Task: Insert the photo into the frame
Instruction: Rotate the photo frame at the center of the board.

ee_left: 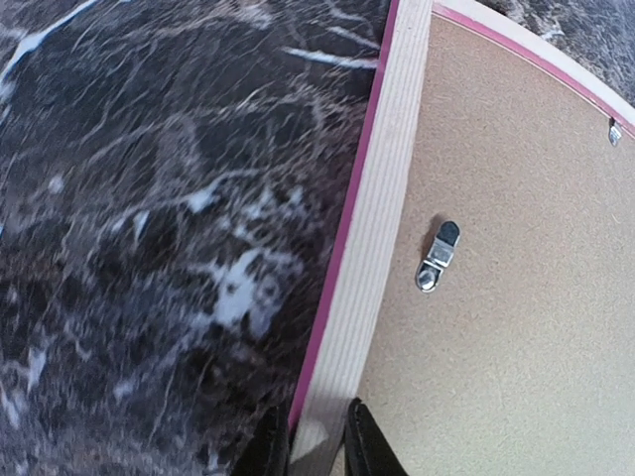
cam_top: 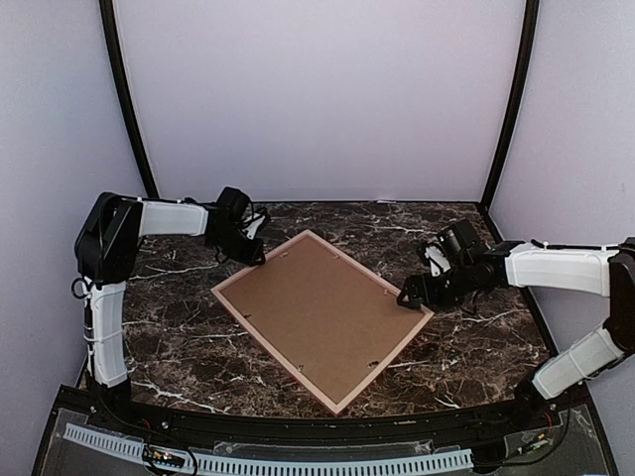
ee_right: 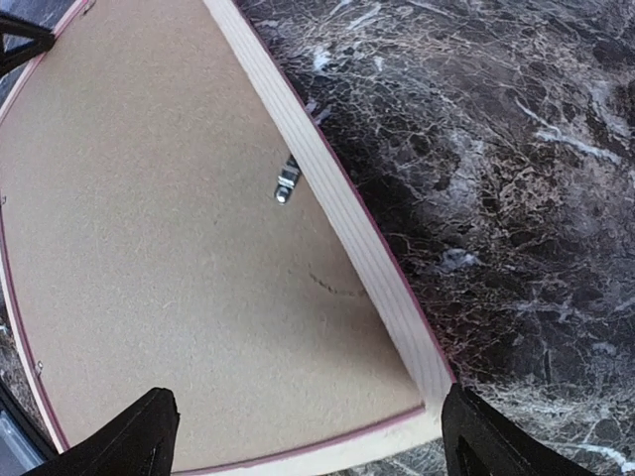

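Note:
The frame [cam_top: 273, 350], thin pink wooden moulding, lies face down and turned diagonally on the marble table. A brown hardboard backing panel [cam_top: 322, 317] fills it. The photo is hidden or out of view. My left gripper [cam_top: 260, 256] is at the frame's far left edge. In the left wrist view its fingers [ee_left: 263, 448] pinch the moulding [ee_left: 382, 238] from both sides. My right gripper [cam_top: 409, 297] is open wide at the frame's right corner. In the right wrist view its fingertips [ee_right: 149, 426] straddle that corner [ee_right: 422, 382] without touching it.
Small metal clips hold the backing panel, one near the left gripper [ee_left: 438, 256] and one near the right [ee_right: 286, 184]. Dark marble table [cam_top: 476, 347] surrounds the frame. White walls and black poles stand behind and at the sides.

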Controlling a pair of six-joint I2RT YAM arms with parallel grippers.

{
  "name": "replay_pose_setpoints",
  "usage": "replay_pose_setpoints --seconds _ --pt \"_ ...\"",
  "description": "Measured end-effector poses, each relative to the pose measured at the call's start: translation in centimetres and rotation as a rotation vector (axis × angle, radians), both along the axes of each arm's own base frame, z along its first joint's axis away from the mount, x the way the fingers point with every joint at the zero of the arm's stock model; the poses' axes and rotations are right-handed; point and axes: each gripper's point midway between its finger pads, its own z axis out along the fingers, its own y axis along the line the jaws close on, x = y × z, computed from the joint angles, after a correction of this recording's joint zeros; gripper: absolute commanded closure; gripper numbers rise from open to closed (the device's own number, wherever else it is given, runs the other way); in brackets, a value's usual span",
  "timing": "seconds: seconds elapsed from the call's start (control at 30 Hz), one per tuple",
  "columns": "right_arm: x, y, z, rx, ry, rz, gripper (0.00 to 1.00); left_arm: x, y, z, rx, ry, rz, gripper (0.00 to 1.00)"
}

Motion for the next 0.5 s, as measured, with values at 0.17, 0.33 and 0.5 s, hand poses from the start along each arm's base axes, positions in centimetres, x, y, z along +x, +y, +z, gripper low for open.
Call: replay_pose_setpoints --seconds 0.17,0.33,0.5 --pt "-0.5 -0.8 -1.1 -0.013 0.033 -0.056 0.05 -3.5 2.7 -0.4 -0.031 0.018 0.164 0.80" --pt "-1.9 -1.8 -3.0 -0.024 0.096 -0.112 0.07 -8.1 3.9 -0.8 -0.090 0.045 0.307 0.71" --pt "-2.8 -2.2 -4.3 -0.015 0.132 -0.149 0.14 -12.2 2.8 -1.0 -0.134 0.065 0.372 0.63"
